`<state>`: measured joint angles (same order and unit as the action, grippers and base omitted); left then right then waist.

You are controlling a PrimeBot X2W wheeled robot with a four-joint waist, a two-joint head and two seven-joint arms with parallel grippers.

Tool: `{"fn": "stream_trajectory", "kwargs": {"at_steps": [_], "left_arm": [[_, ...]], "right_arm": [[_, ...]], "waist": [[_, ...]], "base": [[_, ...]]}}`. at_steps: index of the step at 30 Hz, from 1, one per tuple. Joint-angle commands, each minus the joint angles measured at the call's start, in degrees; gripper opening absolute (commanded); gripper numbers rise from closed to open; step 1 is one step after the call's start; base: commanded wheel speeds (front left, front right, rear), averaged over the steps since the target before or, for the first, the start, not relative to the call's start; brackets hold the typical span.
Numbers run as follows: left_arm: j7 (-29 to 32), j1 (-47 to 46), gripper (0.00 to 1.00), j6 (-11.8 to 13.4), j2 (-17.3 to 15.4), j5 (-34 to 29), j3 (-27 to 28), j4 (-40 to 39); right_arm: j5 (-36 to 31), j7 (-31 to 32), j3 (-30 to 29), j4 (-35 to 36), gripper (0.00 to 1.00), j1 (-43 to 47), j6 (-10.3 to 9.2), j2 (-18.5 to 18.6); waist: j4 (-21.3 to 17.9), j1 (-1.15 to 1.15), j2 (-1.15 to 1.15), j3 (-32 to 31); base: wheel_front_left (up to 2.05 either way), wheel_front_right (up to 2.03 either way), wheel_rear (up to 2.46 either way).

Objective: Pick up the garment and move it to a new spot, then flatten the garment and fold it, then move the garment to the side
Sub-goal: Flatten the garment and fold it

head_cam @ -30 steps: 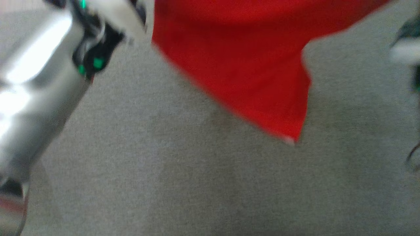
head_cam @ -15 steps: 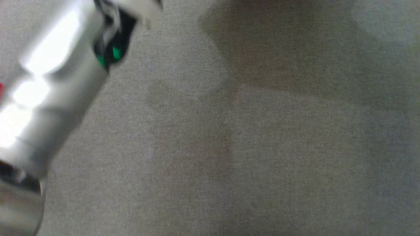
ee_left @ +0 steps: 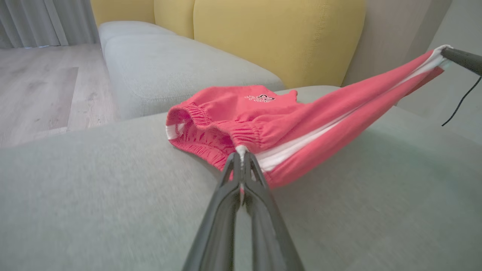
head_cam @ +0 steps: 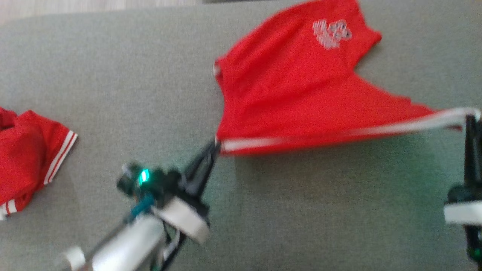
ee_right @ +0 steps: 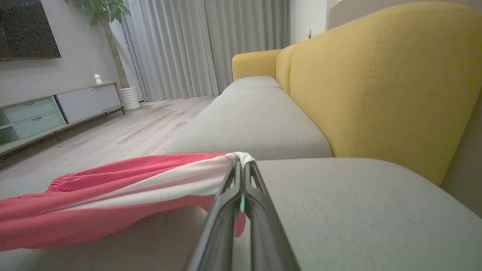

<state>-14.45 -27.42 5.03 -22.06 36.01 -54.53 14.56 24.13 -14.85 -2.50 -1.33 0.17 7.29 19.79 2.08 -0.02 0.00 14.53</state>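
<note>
The garment (head_cam: 290,86) is a pair of red shorts with a white side stripe and a white logo, stretched above the grey cushion (head_cam: 113,75). My left gripper (head_cam: 215,145) is shut on its elastic waistband corner, seen close in the left wrist view as garment (ee_left: 263,124) pinched by my left gripper (ee_left: 241,154). My right gripper (head_cam: 470,118) is shut on the striped hem end at the right edge. In the right wrist view my right gripper (ee_right: 241,160) pinches the white stripe of the garment (ee_right: 113,192). The far part of the shorts rests on the cushion.
A second red garment (head_cam: 26,158) with white stripes lies crumpled at the cushion's left edge. The yellow sofa back (ee_right: 376,82) rises behind the seat. Wooden floor (ee_left: 37,86) lies beyond the cushion's far edge, with a TV cabinet (ee_right: 49,109) and curtains further off.
My arms have swung a lot; earlier frames were blurred, showing red cloth, then bare cushion. Now the shorts hang stretched between both shut grippers.
</note>
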Motion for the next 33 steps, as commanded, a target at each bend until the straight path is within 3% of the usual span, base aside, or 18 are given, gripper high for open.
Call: {"fn": "stream_trajectory", "kwargs": {"at_steps": [1,7,13,22,28,33], "left_arm": [[-0.53,-0.21,0.00,1.07,-1.91,-0.14,2.82,-2.34],[-0.54,11.74,0.00,5.76,-2.80,-1.22,3.40,-9.73],[0.04,15.90,0.00,7.94,-3.15,-0.40,2.72,-14.77],[0.21,7.17,0.00,5.29,4.73,2.43,4.98,-10.44],[1.41,0.33,0.00,3.05,10.22,6.79,8.02,-2.48],[2.62,-4.27,0.00,0.33,12.79,8.58,8.46,2.43]], "right_arm": [[0.45,-0.15,-0.44,2.28,0.00,1.04,0.20,1.24],[1.30,-0.15,-2.96,7.16,0.00,11.13,0.20,1.36],[1.06,2.25,-6.44,12.01,0.00,15.27,0.20,2.55],[1.60,5.99,-4.96,6.03,0.00,3.38,0.20,5.12],[3.60,7.49,0.58,-2.61,0.00,-9.91,0.20,9.76],[4.94,8.30,7.52,-9.38,0.00,-20.09,0.20,13.70]], "waist": [[-0.51,0.02,0.00,-1.94],[-0.31,0.02,0.00,-3.82],[0.99,0.02,0.00,-3.62],[3.54,0.02,0.00,0.33],[5.21,0.02,0.00,4.14],[6.68,0.02,0.00,6.50]], "base": [[0.00,0.00,0.00],[0.00,0.00,0.00],[0.00,0.00,0.00],[0.00,0.00,0.00],[0.00,0.00,0.00],[0.00,0.00,0.00]]}}
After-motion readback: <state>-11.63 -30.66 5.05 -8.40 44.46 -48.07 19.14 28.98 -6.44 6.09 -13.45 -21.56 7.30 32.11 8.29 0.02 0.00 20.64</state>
